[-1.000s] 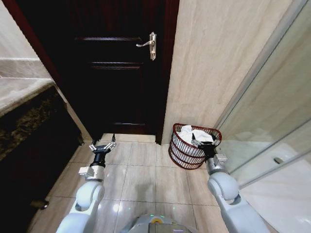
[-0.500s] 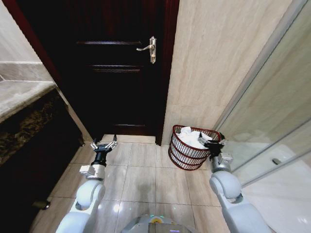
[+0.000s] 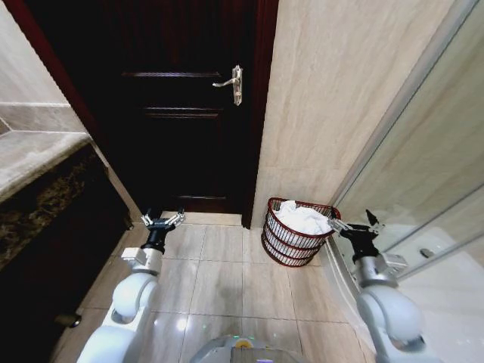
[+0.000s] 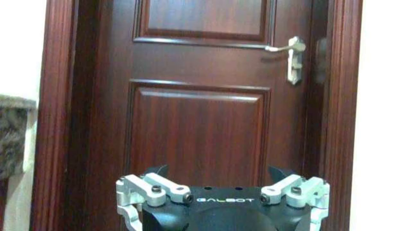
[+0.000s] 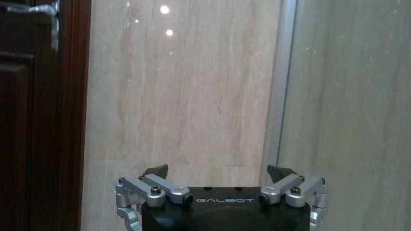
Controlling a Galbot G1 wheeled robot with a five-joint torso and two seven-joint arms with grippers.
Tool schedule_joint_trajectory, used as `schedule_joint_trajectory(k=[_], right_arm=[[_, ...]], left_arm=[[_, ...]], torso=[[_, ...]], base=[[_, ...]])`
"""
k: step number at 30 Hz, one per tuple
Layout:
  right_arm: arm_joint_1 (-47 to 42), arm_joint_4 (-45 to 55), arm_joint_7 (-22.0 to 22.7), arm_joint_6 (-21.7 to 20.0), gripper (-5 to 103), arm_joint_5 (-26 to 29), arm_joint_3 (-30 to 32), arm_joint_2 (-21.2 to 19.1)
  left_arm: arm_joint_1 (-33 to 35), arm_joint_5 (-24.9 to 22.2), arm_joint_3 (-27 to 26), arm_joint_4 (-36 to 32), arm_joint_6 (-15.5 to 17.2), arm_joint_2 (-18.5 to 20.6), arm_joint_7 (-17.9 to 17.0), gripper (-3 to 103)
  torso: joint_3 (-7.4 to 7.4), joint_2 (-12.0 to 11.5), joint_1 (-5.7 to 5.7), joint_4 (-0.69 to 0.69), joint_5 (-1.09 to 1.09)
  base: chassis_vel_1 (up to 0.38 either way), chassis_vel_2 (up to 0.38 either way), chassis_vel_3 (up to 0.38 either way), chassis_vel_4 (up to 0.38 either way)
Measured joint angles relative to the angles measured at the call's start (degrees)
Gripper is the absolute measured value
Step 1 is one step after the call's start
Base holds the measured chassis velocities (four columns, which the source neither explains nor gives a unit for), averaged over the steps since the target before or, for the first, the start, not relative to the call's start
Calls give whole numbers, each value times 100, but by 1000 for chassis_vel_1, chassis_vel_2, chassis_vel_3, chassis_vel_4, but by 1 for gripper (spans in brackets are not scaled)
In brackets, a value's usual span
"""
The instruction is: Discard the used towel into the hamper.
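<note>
One red-brown wire hamper (image 3: 296, 231), white towel (image 3: 301, 218) inside

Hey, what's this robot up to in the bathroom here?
It is putting a used towel in the laundry. The white towel now lies in the hamper, a red-brown wire basket on the tiled floor beside the dark wooden door. The right gripper is open and empty, off to the basket's side near the glass shower panel. The left gripper is also open, held low in front of the door, holding nothing.
</note>
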Motion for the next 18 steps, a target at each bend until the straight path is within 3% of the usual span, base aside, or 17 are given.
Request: schedule_joint_trajectory(k=[6, 11, 18], right_arm=[[-106, 155, -105, 6, 100, -34, 0, 289], [-104, 266, -189, -12, 100, -76, -50, 258], [-51, 296, -164, -11, 100, -328, -395, 296]], left_arm=[[-61, 258, 94, -2, 0, 20, 44, 100], [-79, 728, 63, 116, -222, 21, 131, 100], [-12, 969, -81, 246, -433, 16, 192, 100]], torso=[[87, 153, 66, 1, 0], [162, 277, 114, 0, 0], [284, 458, 176, 1, 0]], base=[[0, 0, 0, 0], [0, 0, 0, 0], [0, 0, 0, 0]])
